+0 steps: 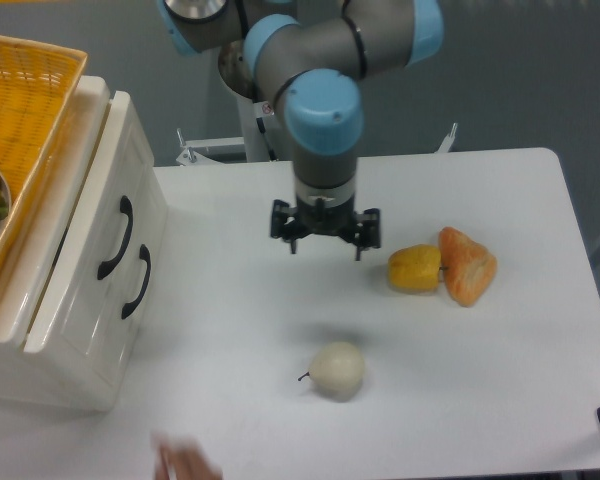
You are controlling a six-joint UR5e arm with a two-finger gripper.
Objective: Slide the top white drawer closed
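The white cabinet stands at the left edge of the table. The top white drawer (100, 210) has a black curved handle (115, 237), and its front stands a little out from the cabinet body. The lower drawer's handle (137, 282) sits just beside it. My gripper (325, 240) hangs point-down over the middle of the table, well to the right of the drawer and touching nothing. Its black fingers look spread apart and hold nothing.
A yellow woven basket (25, 110) sits on top of the cabinet. A yellow fruit (415, 268) and an orange piece (467, 265) lie right of the gripper. A pale pear (337, 370) lies in front of it. A blurred hand (185, 462) shows at the bottom edge.
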